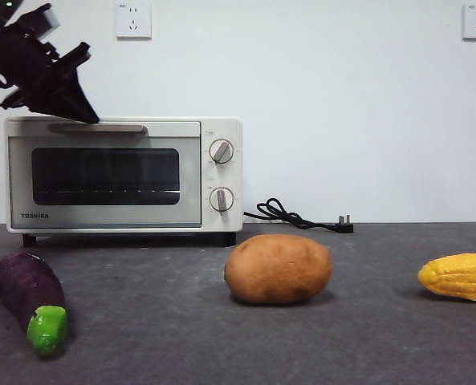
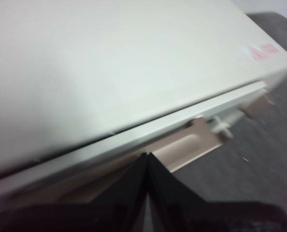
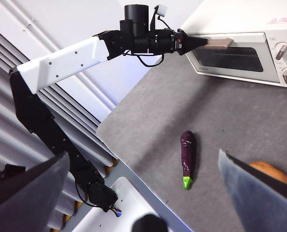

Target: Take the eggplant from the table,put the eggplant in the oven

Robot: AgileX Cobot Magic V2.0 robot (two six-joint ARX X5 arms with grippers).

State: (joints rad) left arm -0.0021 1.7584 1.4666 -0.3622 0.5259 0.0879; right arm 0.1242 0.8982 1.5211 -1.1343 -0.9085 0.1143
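Dark grey table (image 1: 181, 337) across the whole foreground, pale wall with two sockets (image 1: 133, 19) behind. Oven (image 1: 124, 175) at rear left, door shut, bar handle (image 1: 98, 127) along the door's top edge, two knobs (image 1: 221, 151) on the right panel; black cord and plug (image 1: 302, 216) lying just right of it. Left gripper (image 1: 83, 112) at the handle's middle, jaws pressed together, tip touching or just at the handle; contact not resolvable in the blurred left wrist view. Eggplant (image 1: 30, 298) on the table, front left, near the table's left edge, green cap toward the camera, well apart from the oven's front. Open table between eggplant and oven door. Potato (image 1: 278, 269) at centre, corn (image 1: 461, 276) at far right, both clear of the eggplant, bare table between all three. Right gripper (image 3: 143, 193) held high over the table, jaws wide apart, eggplant (image 3: 187, 154) below it, nothing gripped.
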